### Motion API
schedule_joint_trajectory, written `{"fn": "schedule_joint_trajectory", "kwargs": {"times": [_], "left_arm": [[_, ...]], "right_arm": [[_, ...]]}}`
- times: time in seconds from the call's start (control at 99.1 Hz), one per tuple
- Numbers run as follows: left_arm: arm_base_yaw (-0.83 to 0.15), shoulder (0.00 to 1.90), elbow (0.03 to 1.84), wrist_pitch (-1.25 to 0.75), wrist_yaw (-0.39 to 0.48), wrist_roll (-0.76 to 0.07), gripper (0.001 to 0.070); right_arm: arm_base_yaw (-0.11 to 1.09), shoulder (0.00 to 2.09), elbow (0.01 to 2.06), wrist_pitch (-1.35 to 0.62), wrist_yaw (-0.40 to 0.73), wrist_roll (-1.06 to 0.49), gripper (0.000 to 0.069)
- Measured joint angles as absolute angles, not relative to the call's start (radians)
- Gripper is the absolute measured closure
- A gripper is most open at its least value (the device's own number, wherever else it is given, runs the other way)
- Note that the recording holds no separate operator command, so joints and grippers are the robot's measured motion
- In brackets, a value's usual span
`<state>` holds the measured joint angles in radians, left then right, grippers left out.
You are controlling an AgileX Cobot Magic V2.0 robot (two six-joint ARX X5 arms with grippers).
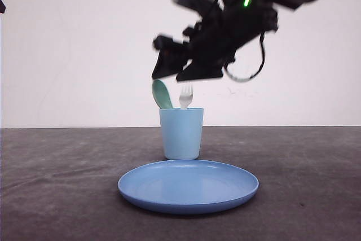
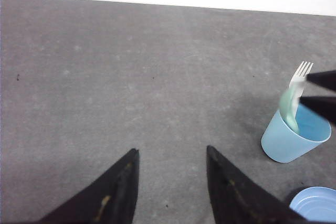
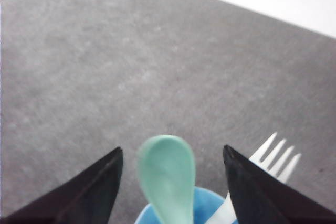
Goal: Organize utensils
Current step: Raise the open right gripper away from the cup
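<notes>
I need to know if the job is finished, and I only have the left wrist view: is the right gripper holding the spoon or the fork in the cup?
Observer: No. The right wrist view shows the right gripper open, with the spoon bowl between its fingers, untouched.
Operator: And the fork?
Observer: The fork stands tines up, outside that gap.
Operator: Anything on the plate?
Observer: In the front view the plate is bare, in front of the cup.
</notes>
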<state>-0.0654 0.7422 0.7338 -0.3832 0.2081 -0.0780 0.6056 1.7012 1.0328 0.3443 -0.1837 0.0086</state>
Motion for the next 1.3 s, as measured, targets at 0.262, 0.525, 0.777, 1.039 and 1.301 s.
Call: {"fn": "schedule_joint_trajectory", "kwargs": {"times": [0.262, 0.525, 0.777, 1.039, 1.301], "left_arm": [[-0.065, 0.742, 0.734, -0.377, 0.208, -0.078, 0.0480], [-0.065, 0.742, 0.734, -0.376, 0.208, -0.078, 0.0480], [-0.065, 0.742, 0.734, -0.377, 0.208, -0.070, 0.0480], [-0.065, 0.742, 0.734, -0.377, 0.205, -0.070, 0.0480], [-0.065, 0.745, 0.734, -0.378, 0.205, -0.070, 0.0480]], "right_arm": [[0.605, 1.493, 1.033, 0.230, -0.183, 0.008, 0.0305], [0.580, 1.315, 1.033, -0.077, -0.107, 0.009, 0.0305], [0.542, 1.285, 1.030, -0.321, -0.074, 0.037, 0.0278], [0.542, 1.285, 0.934, -0.320, -0.077, 0.101, 0.0161], [0.543, 1.289, 0.912, -0.315, -0.073, 0.133, 0.0016]]}}
